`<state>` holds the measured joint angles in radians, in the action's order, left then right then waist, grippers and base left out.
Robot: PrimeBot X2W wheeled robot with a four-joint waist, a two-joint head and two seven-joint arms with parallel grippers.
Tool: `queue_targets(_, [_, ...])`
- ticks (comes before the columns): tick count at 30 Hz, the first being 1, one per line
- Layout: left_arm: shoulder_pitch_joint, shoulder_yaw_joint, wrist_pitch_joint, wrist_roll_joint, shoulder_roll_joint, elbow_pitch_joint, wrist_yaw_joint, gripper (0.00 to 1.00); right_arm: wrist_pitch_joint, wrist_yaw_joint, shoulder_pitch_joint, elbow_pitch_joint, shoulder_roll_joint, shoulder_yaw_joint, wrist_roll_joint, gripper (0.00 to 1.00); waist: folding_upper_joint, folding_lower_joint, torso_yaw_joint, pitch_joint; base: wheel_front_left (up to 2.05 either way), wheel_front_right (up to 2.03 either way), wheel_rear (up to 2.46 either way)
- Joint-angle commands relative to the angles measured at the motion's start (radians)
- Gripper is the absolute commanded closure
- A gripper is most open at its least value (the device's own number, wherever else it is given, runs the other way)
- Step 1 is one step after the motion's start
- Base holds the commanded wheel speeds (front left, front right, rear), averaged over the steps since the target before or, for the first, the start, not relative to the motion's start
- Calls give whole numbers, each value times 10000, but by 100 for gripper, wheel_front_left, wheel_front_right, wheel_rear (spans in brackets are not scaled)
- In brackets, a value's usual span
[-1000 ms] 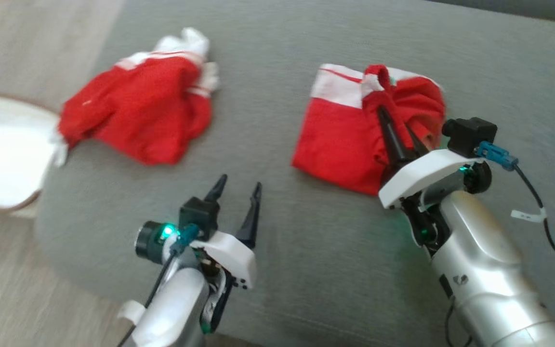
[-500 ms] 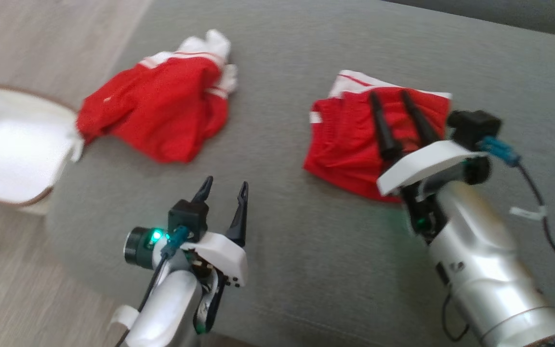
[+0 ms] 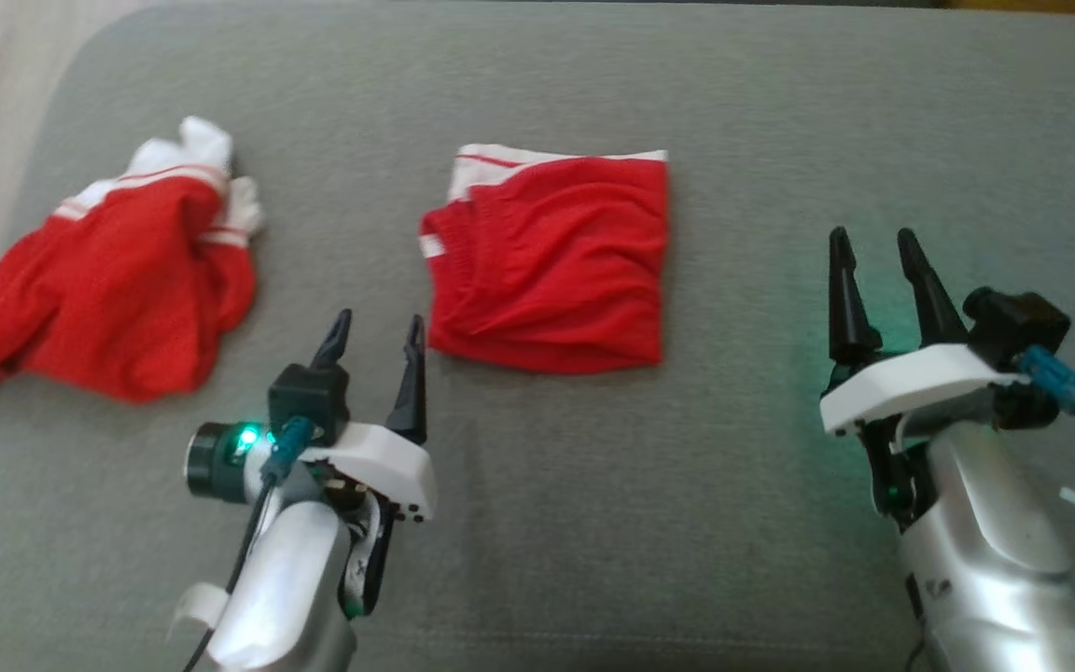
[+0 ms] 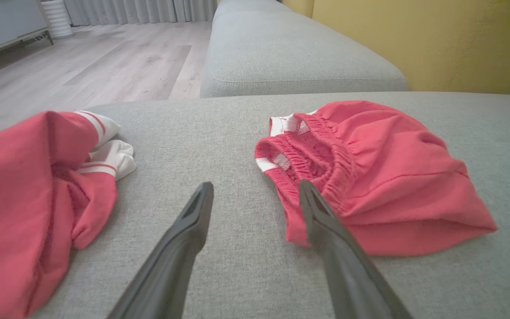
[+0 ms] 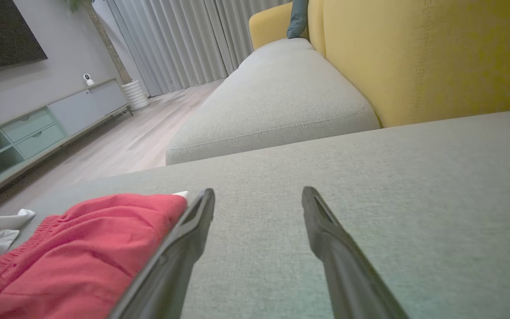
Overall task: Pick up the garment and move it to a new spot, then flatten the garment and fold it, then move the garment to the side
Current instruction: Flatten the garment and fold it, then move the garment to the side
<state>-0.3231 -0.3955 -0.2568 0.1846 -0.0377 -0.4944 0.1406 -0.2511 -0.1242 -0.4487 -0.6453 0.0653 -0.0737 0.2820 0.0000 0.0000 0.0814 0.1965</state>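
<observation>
The folded garment (image 3: pixel 547 266) lies flat on the seat cushion (image 3: pixel 593 523), and, reckoned from that garment, the crumpled garment (image 3: pixel 104 299) lies on the same cushion to its left, the left gripper (image 3: pixel 379 320) stands just before its near left corner, and the right gripper (image 3: pixel 872 233) stands apart to its right.

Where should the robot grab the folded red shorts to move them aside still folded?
Probably the thick near edge of the folded red shorts, where the layers double over into a rounded fold. Come in low from the robot's side, along the grey cushion; the open left hand sits by that edge's left corner.
</observation>
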Motion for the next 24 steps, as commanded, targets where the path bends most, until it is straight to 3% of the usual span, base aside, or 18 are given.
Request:
queue_targets(1, [-126, 498, -49, -69, -126, 253, 27, 0, -105, -65, -32, 438, -149, -180, -156, 0, 0, 0, -402, -166, 0, 0, 0])
queue_targets(11, [941, 1243, -49, -256, -126, 490, 140, 0, -106, -65, 1163, 520, -150, -525, -294, 0, 0, 0, -906, -786, 0, 0, 0])
queue_targets(24, [1496, 1408, -49, -265, -126, 801, 172, 0, -106, -65, 1489, 557, -150, -1005, 5, 0, 0, 0, -783, -736, 0, 0, 0])
